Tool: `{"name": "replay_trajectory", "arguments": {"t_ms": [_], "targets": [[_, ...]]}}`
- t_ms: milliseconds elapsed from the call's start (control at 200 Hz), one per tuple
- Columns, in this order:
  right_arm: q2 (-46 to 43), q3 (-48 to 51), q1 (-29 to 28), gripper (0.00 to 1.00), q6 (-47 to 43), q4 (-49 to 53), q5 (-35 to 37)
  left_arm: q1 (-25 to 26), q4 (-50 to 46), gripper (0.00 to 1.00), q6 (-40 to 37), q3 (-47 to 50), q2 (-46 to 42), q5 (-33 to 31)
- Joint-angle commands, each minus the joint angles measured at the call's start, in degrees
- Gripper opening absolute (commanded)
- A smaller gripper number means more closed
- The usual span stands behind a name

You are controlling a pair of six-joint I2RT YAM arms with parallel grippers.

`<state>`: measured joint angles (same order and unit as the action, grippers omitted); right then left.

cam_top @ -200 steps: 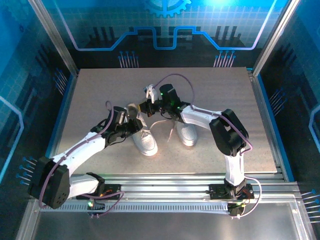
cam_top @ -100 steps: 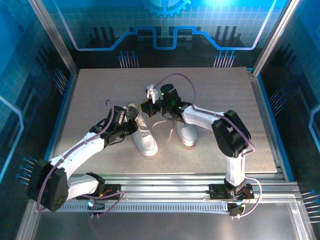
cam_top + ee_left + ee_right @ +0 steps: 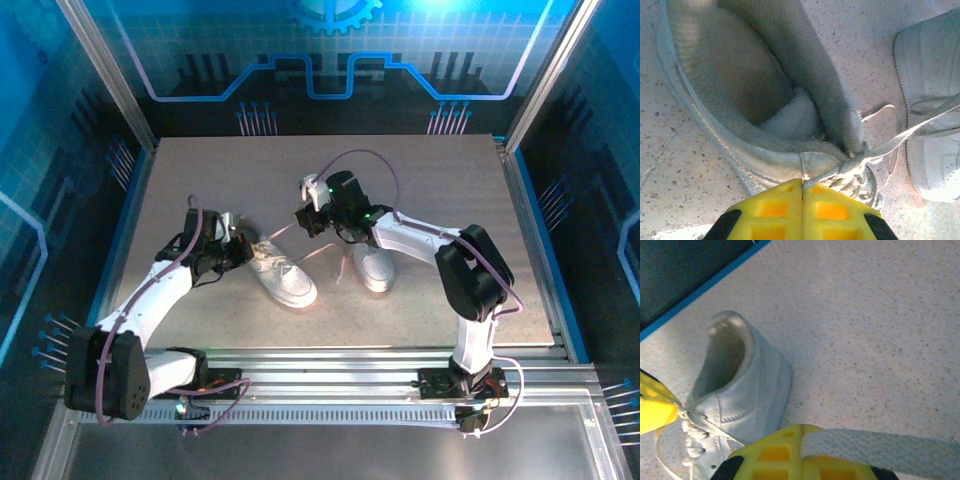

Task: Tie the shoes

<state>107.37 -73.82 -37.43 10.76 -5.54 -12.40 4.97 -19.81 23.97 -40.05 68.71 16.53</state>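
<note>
Since the white lace-up sneaker with grey inside [image 3: 285, 280] lies between them, toe near, the left gripper [image 3: 802, 187] pinches one white lace [image 3: 826, 175] on its left; the right gripper [image 3: 802, 432] pinches the other lace [image 3: 880, 450], far-right.

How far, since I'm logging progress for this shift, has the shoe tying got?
Done: no finished bow shows on either shoe. In hand: the left claw is shut on a lace at the collar of the shoe on the left, and the right claw is shut on a flat lace. Left: knotting and bowing that shoe, then the shoe on the right, with loose laces beside it.
</note>
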Motion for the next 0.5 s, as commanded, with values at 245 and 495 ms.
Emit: {"name": "replay_trajectory", "arguments": {"t_ms": [245,495], "targets": [[0.72,-2.25,2.27,0.00,-6.89,5.76,12.22,-3.39,-3.86,0.00,-2.29,5.66,-0.31,2.32],[-0.08,-3.52,4.51,0.00,-10.20,7.72,16.54,-6.92,-3.54,0.00,-2.36,6.04,0.65,4.57]]}}
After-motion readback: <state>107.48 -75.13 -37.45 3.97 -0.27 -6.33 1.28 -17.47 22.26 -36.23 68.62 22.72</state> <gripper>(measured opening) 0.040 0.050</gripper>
